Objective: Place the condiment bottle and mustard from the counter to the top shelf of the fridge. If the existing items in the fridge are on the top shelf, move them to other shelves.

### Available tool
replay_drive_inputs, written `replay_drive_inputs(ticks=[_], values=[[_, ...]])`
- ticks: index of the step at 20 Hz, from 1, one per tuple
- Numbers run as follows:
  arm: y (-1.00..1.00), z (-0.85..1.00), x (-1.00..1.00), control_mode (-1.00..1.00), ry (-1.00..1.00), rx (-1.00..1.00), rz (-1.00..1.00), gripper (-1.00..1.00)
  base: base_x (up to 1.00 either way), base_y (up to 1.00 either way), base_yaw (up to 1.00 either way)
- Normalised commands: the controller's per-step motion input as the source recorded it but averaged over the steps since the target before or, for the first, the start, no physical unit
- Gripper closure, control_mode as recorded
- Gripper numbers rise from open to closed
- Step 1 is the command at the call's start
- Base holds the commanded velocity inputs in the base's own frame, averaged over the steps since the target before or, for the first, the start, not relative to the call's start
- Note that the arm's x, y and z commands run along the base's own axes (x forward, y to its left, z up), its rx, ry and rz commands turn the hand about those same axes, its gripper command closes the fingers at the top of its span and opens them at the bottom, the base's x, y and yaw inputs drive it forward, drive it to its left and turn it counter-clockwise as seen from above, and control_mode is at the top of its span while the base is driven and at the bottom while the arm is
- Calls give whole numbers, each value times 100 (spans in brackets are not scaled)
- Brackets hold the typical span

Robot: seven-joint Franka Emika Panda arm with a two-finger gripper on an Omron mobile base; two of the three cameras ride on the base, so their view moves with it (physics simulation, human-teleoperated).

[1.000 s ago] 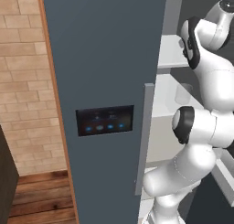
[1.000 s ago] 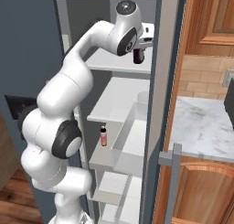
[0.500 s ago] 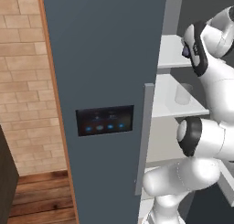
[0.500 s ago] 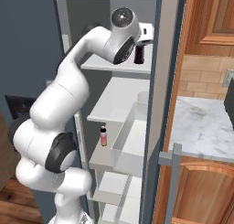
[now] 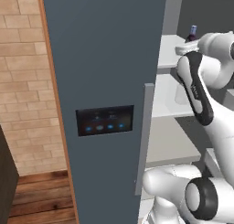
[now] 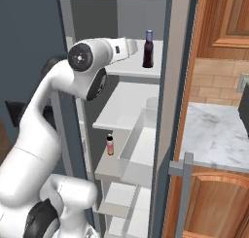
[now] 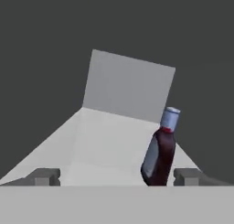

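Fingers: the gripper (image 7: 116,177) has just spread wide — holding nothing.
Bottle: the condiment bottle (image 6: 148,49) stands free on the top shelf (image 6: 131,67), released.
Meaning: first item delivered — the mustard from the counter (image 6: 216,140) comes next.

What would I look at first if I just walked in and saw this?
Probably the big white robot arm reaching into the open blue-grey fridge. Next, the dark bottle with a pale cap, standing upright on the top shelf, just ahead of the open pincer. Lower down stands a tiny reddish bottle.
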Motion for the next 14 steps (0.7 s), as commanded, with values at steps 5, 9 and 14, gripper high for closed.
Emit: replay_drive_inputs(ticks=[5,9,14], values=[[94,42,-100,-100,-2,-7,0,-100,0,0,0],[68,22,-100,-100,13,-3,0,-100,0,0,0],[57,2,-100,-100,39,0,0,-100,0,0,0]])
